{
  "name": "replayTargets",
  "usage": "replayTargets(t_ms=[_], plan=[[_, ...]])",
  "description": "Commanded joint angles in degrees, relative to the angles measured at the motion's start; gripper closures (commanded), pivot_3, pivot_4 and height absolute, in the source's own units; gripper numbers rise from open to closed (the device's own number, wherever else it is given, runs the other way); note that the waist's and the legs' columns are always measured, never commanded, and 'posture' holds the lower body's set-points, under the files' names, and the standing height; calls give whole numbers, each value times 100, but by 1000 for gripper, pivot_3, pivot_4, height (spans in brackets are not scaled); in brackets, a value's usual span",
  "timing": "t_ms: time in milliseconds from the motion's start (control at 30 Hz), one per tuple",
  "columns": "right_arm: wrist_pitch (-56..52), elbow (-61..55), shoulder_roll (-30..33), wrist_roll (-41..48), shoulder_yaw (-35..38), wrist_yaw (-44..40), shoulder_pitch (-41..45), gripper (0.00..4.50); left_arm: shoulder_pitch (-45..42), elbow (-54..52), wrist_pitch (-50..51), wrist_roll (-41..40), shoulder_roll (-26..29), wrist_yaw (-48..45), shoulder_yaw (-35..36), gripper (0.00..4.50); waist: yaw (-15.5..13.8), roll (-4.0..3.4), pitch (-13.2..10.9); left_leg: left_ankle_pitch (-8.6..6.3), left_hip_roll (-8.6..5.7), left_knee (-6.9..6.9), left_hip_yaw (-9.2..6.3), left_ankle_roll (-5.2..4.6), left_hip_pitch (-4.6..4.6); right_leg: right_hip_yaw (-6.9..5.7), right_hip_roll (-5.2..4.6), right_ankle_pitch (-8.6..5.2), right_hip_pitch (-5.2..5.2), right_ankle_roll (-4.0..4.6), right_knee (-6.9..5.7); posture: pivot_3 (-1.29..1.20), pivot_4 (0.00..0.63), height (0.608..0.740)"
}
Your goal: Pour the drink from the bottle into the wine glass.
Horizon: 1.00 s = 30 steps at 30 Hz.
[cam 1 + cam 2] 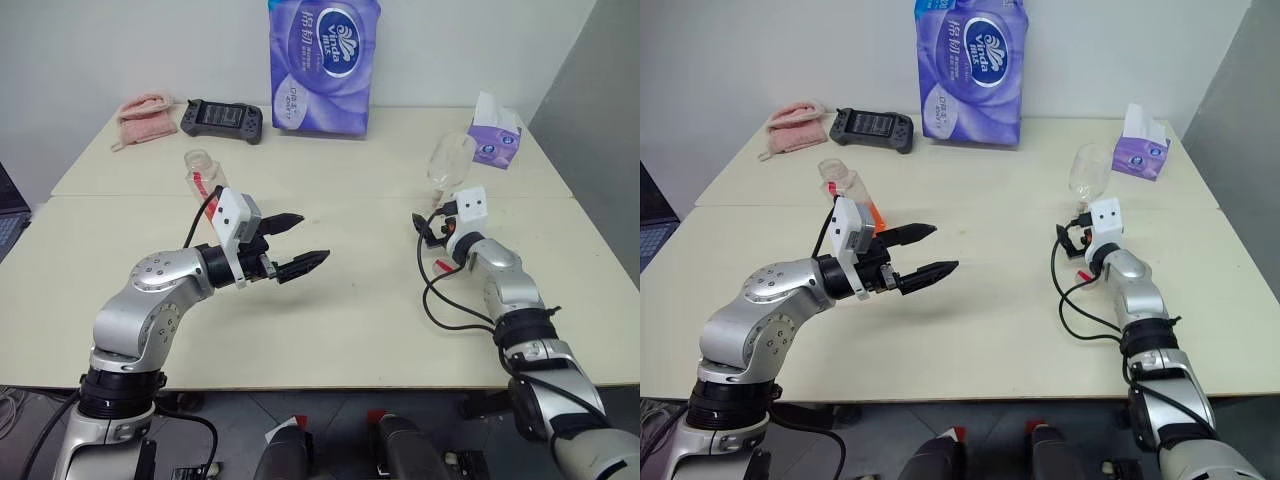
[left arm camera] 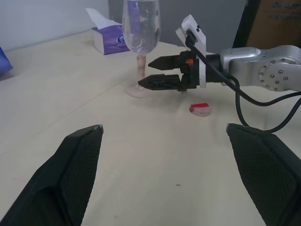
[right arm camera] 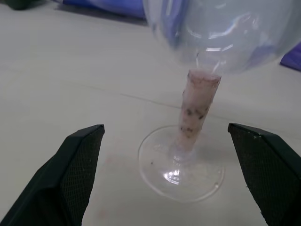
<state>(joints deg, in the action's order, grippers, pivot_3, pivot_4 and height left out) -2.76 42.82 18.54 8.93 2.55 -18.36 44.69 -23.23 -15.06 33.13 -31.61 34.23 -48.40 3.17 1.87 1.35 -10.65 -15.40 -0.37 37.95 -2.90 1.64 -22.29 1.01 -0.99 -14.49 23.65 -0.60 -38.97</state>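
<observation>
on the surface [image 1: 330, 320], the bottle [image 1: 203, 176] stands at the left, just behind the left pincer [image 1: 296, 243]. the wine glass [image 1: 449, 163] stands at the right, just beyond the right pincer [image 2: 153, 72], with a small cap [image 2: 200, 108] lying near its foot. along the far edge, from left to right: a folded cloth [image 1: 143, 115], a game controller [image 1: 221, 120], a tissue pack [image 1: 322, 62] and a tissue box [image 1: 495, 132].

Purple tissue pack [image 1: 322, 65] at twelve o'clock on the table, dark blue oval logo reading "Vinda", Chinese characters beside it too small to read, no other legible text
</observation>
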Motion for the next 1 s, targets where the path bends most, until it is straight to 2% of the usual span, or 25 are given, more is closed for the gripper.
replayTargets(t_ms=[33,300,533,633,933,1000], plan=[[406,491,-62,-72,180,89,332,0,-125,-30,-118,-96,32,-60,167,29,0,0,0,0,0,0,0,0,0,0,-3,0,0,0,0,0,150,740],[905,1987,-189,-41,551,140,1173,0,-241,95,-181,-55,13,-75,144,29,5,-2,-1,0,0,0,1,0,1,0,-3,0,0,0,-1,0,150,740],[1122,2626,-177,-94,715,156,1614,0,-317,231,-261,-23,37,-113,166,29,9,-2,-1,0,0,-1,1,0,0,1,-4,0,0,1,-1,0,150,740],[1196,2740,-227,-38,810,63,1696,624,-296,248,-280,-7,47,-108,191,0,9,-2,-1,0,0,-1,0,0,0,2,-4,0,0,1,-1,0,150,740],[1313,2811,-286,-146,826,-8,1704,3830,-219,253,-352,19,84,-98,219,0,12,-2,-2,0,1,-1,0,0,1,2,-4,0,0,1,-1,0,150,740],[1427,2763,-334,-314,667,46,1707,4318,-169,237,-371,36,106,-109,233,0,14,-3,-2,0,1,-2,-1,0,1,2,-4,0,0,1,-1,0,150,740]])
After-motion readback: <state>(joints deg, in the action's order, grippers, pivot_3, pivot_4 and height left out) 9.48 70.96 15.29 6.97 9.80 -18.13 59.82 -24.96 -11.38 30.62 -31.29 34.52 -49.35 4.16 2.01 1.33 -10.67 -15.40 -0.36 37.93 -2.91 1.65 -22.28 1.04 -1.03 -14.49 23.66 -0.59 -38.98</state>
